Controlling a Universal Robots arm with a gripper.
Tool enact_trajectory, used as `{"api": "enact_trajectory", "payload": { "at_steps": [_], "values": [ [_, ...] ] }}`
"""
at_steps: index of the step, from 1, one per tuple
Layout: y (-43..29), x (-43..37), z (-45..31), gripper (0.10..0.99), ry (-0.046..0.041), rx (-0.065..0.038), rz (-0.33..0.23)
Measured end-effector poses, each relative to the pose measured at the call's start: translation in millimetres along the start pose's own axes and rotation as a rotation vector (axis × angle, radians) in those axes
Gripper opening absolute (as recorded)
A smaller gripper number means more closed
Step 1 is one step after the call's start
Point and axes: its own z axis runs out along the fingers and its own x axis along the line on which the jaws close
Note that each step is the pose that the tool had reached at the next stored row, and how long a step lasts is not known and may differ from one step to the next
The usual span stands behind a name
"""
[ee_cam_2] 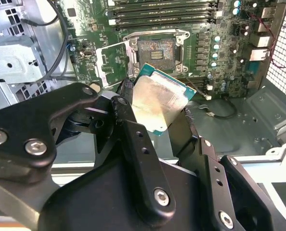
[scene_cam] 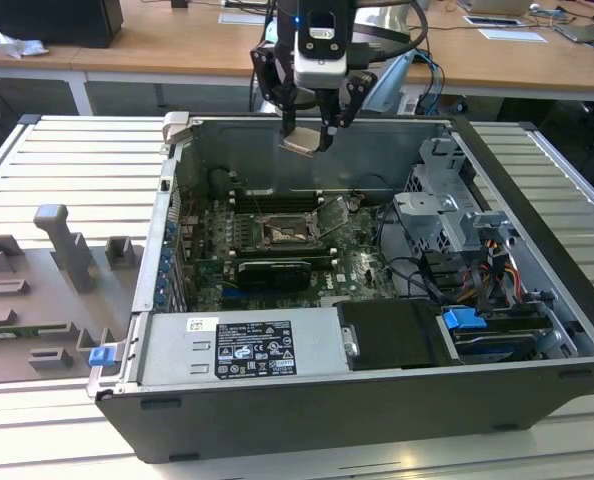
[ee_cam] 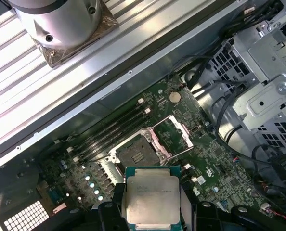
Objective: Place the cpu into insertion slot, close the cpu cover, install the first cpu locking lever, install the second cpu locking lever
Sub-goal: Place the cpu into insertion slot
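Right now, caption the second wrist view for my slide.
Gripper holds the cpu over the motherboard; insertion slot bare, cpu cover tilted open.

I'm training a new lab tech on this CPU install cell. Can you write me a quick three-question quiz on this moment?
1. What does the gripper grip?
2. True or false: the cpu cover lies shut over the socket.
3. The cpu is: A) seated in the socket; B) held in the air above the socket; C) resting on the cpu cover.
Key: 1 the cpu; 2 false, it stands open; 3 B.
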Motion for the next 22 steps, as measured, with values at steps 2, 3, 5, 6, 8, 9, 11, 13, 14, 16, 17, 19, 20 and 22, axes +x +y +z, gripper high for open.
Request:
{"api": "enact_trajectory", "payload": {
  "at_steps": [2,3,5,6,8,9,11,13,14,16,17,19,20,22],
  "values": [
    [0.0,0.0,0.1,0.537,-0.0008,0.000,0.009],
    [0.0,0.0,0.1,0.537,-0.0013,0.000,0.014],
    [0.0,0.0,0.2,0.537,-0.0021,0.000,0.024],
    [0.0,0.0,0.2,0.537,-0.0025,0.000,0.028],
    [-0.1,0.0,1.2,0.537,-0.0039,-0.001,0.043],
    [-0.1,0.0,1.5,0.537,-0.0046,-0.001,0.050],
    [-0.3,0.0,3.1,0.537,-0.0064,-0.001,0.071],
    [-0.5,-0.1,5.2,0.537,-0.0097,-0.002,0.113],
    [-0.5,-0.1,6.0,0.537,-0.0105,-0.001,0.140],
    [-0.7,0.0,6.6,0.537,-0.0113,-0.001,0.156],
    [-0.8,0.2,6.9,0.537,-0.0119,-0.001,0.164],
    [-1.4,0.9,7.9,0.537,-0.0134,-0.001,0.182],
    [-1.6,1.0,8.4,0.537,-0.0140,-0.001,0.192],
    [-1.7,1.0,9.2,0.537,-0.0142,-0.001,0.202]
  ]
}}
